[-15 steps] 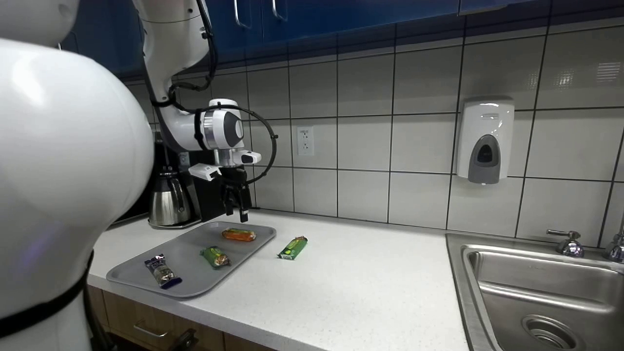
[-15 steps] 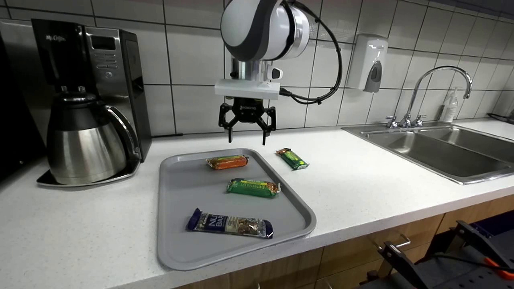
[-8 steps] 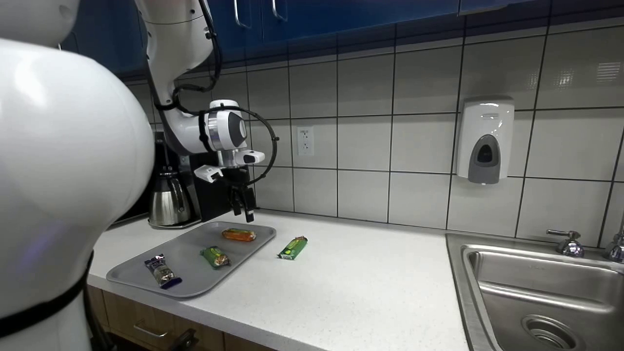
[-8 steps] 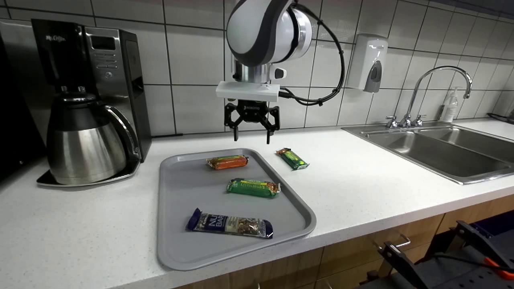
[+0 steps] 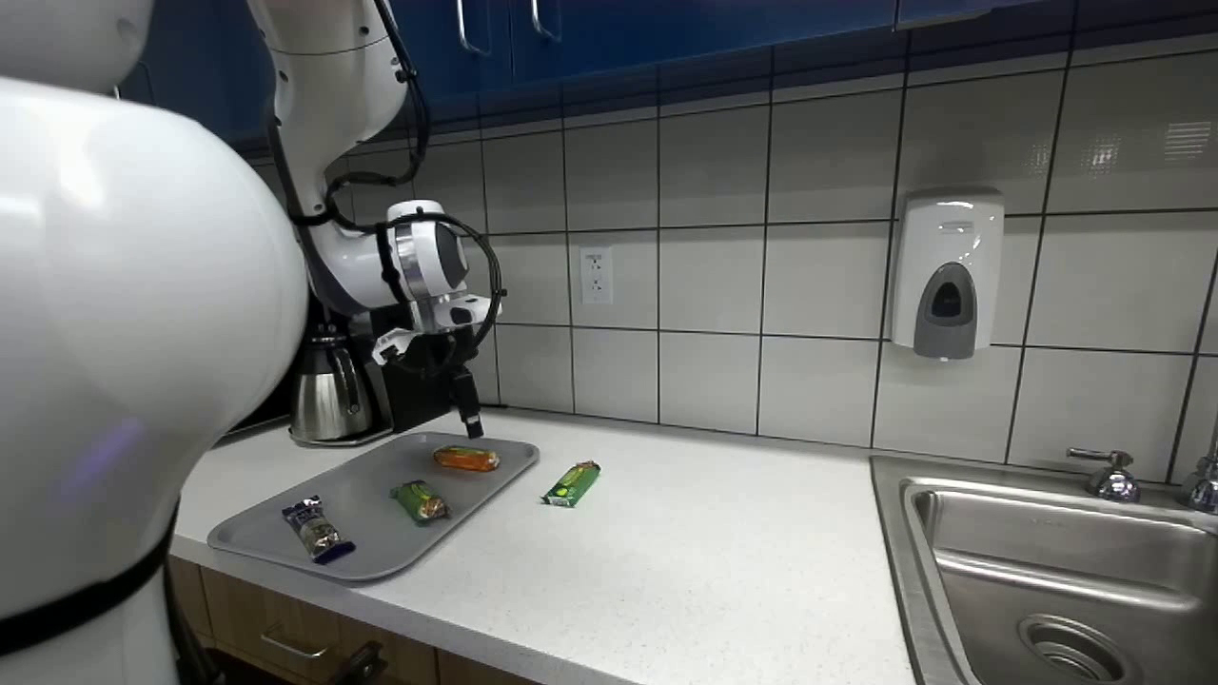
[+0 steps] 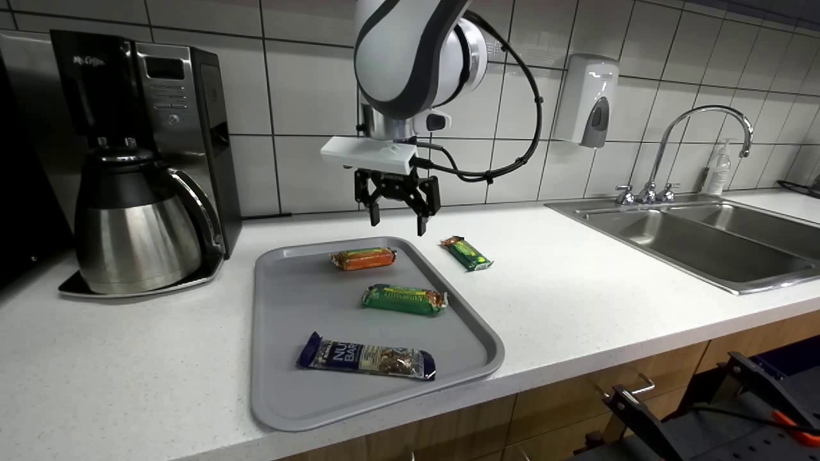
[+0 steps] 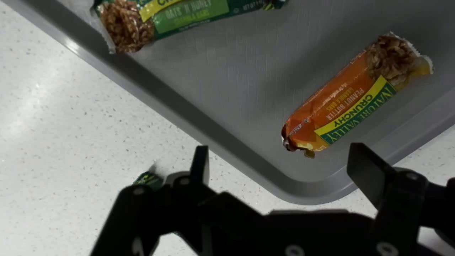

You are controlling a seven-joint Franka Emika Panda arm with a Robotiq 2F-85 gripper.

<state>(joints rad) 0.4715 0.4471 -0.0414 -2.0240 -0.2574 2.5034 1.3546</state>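
- Gripper [image 6: 398, 224] of mine: released, its fingers [image 7: 366, 170] spread wide; it hangs in the air, slightly tilted, and the wrist view shows me a rounded corner of the grey tray [image 6: 288, 320] between them.
- Orange peanut butter bar [image 7: 341, 103], the wrapped thing nearest me, lies on the tray near that corner, apart from my fingers, one end pointing toward the gap between them.
- Green oats 'n honey bar [image 6: 405, 299], on the same tray, sits between the orange one and a dark blue nut bar [image 6: 367, 358].
- Second green bar [image 6: 466, 253] rests outside the tray, beside its rim, on the white counter [image 6: 576, 301].
- Coffee maker [image 6: 170, 141] stands near the tray, a steel carafe [image 6: 138, 237] on its base.
- Steel sink [image 5: 909, 561] is set into the counter, well apart from the tray; a white soap dispenser [image 5: 947, 238] is fixed to the tiled wall [image 5: 709, 276].
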